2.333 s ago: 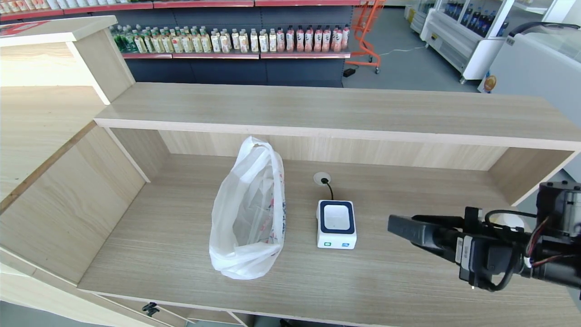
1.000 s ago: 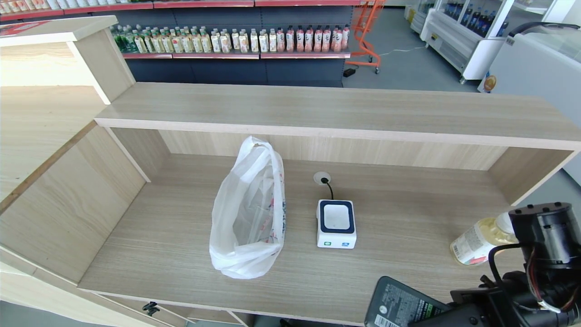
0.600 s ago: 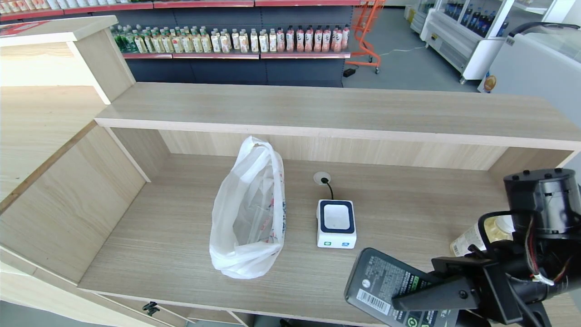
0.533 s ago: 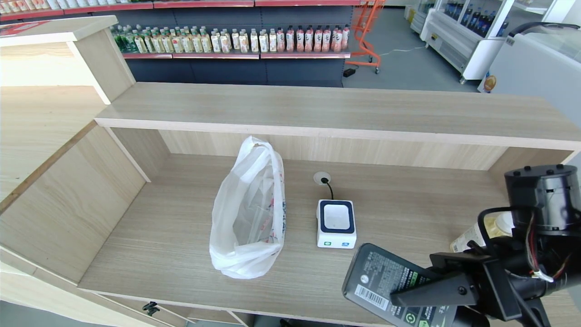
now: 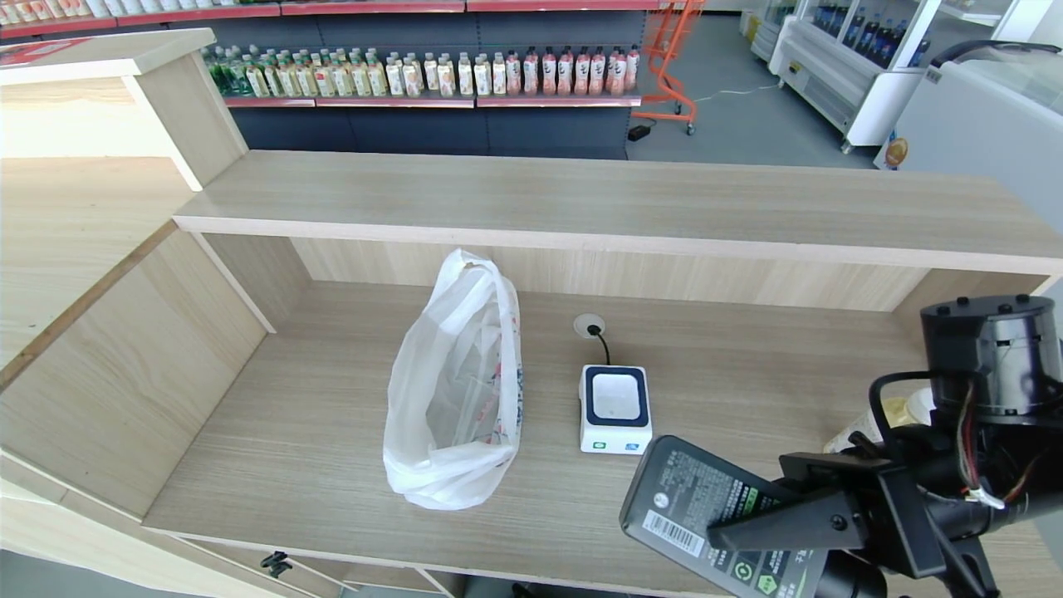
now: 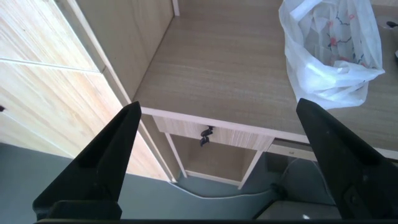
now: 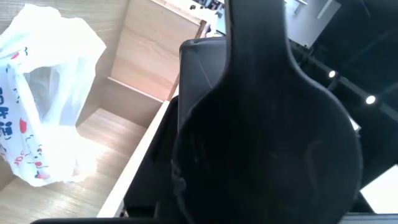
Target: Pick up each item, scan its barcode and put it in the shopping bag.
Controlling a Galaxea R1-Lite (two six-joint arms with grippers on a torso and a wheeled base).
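Note:
My right gripper (image 5: 735,531) is shut on a flat dark package (image 5: 702,502), held in the air over the counter's front edge, just in front and to the right of the white scanner (image 5: 615,408). The package's label side with a white barcode (image 5: 674,533) faces up. In the right wrist view the package (image 7: 199,68) sits behind a black finger (image 7: 267,124). The white plastic shopping bag (image 5: 455,390) stands open to the left of the scanner. My left gripper (image 6: 214,168) is open and holds nothing, off the counter's front left corner, with the bag (image 6: 333,53) farther off.
A bottle of yellow liquid (image 5: 880,415) lies on the counter (image 5: 332,432) at the right, mostly hidden behind my right arm. A raised shelf (image 5: 581,195) runs along the back of the counter. The scanner's cable goes into a hole (image 5: 589,325) behind it.
My right gripper with the package came from the counter's right side to its front edge, turned the label side up, then moved up and left toward the scanner. It now hides less of the bottle than at first.

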